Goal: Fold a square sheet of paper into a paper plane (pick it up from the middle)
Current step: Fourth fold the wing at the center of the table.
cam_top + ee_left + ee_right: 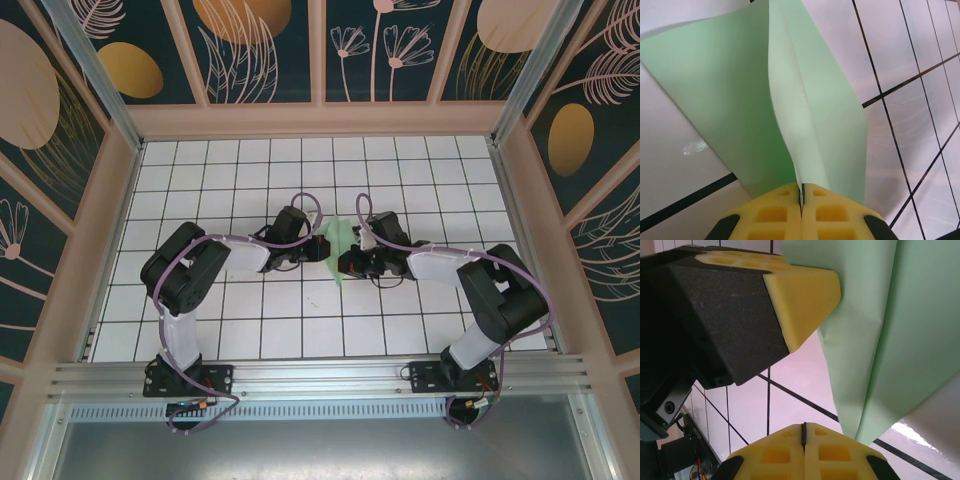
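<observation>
At the left gripper [801,196], the yellow pads are pressed together on the square sheet of paper [740,100], which rises out of their seam as a creased, half-folded wedge. Just beside the left gripper, the right gripper [803,437] has its pads closed too, on nothing visible; the sheet's lower corner hangs next to them. To fold well, I judge the left pinch should be firm at the crease while the right opens, takes the loose flap and draws it over slowly, since thin paper buckles. The left wrist view shows the crease entering the seam. The right wrist view shows the empty closure. From above, the sheet is a green sliver off the left gripper's tip, over the tiled table [300,320].
</observation>
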